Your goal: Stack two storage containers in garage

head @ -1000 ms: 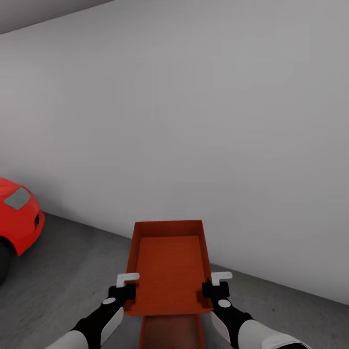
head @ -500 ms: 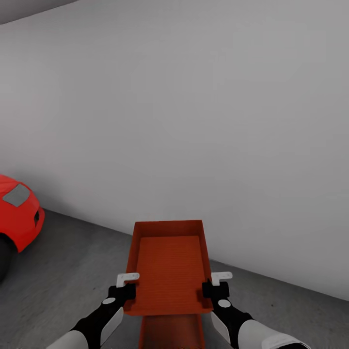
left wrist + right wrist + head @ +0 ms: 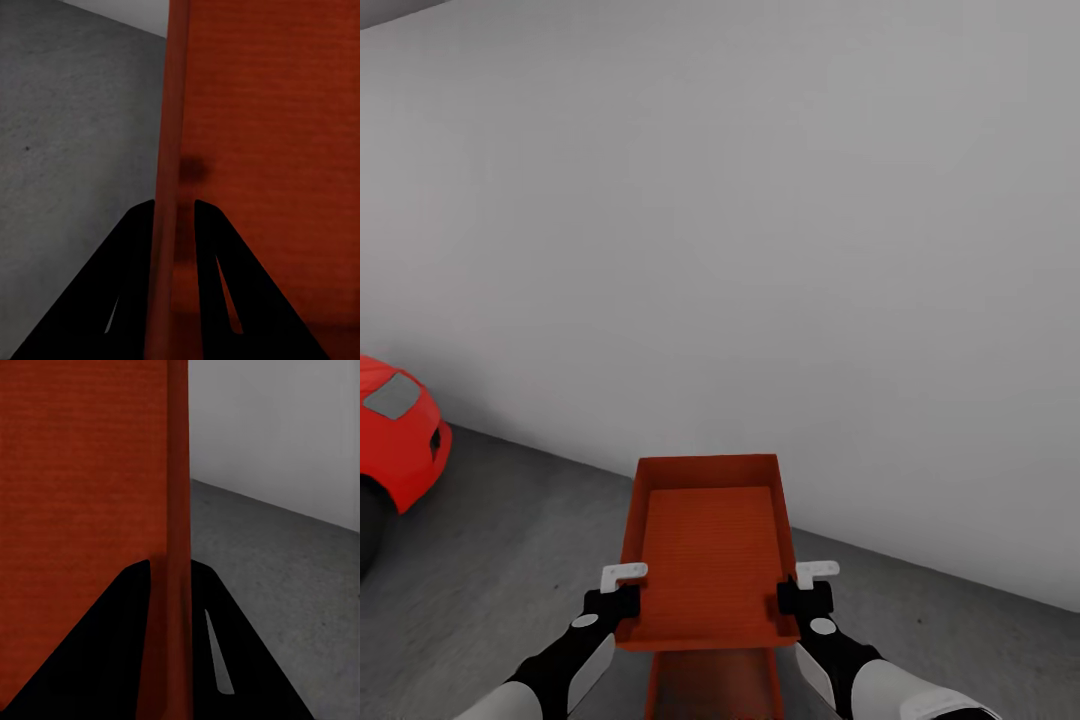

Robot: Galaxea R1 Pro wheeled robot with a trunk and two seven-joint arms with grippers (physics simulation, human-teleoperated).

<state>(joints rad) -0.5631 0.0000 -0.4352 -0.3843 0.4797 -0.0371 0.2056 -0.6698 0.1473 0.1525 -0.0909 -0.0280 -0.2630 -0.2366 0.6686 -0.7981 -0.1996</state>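
Nothing held has shifted; our view panned. We count two storage containers [image 3: 710,560]: left hand [image 3: 622,588] and right hand [image 3: 804,585] clamp the upper one's side walls; bare floor [image 3: 500,580] lies beside each.

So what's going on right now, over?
Left gripper and right gripper each clamp a side wall of the upper container. Second container directly beneath. Garage wall ahead, red car left.
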